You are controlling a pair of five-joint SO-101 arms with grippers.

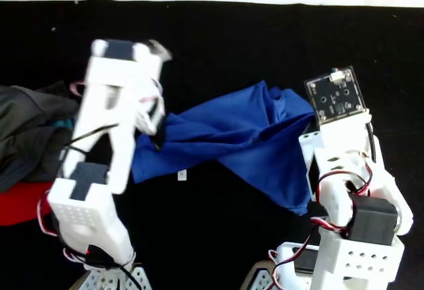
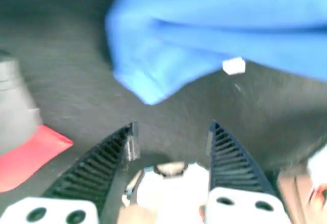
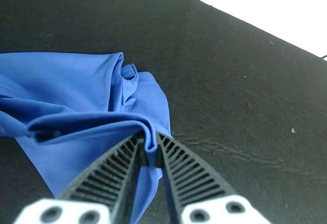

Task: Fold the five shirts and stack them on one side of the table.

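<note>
The right gripper (image 3: 149, 151) has its jaws clamped on a raised fold of the blue shirt (image 1: 238, 134), crumpled mid-counter (image 1: 218, 224), probably to tension the fabric, while the left gripper (image 2: 171, 134) hovers, jaws wide, above the opposite hem, positioned for a second grasp.

no readable text anywhere tbh, small white tag (image 2: 234, 66) on the blue shirt (image 2: 214, 24), way too blurry to read

Vivid blue shirt (image 1: 232, 134), black table (image 1: 218, 38), red garment (image 1: 16, 205)
</note>
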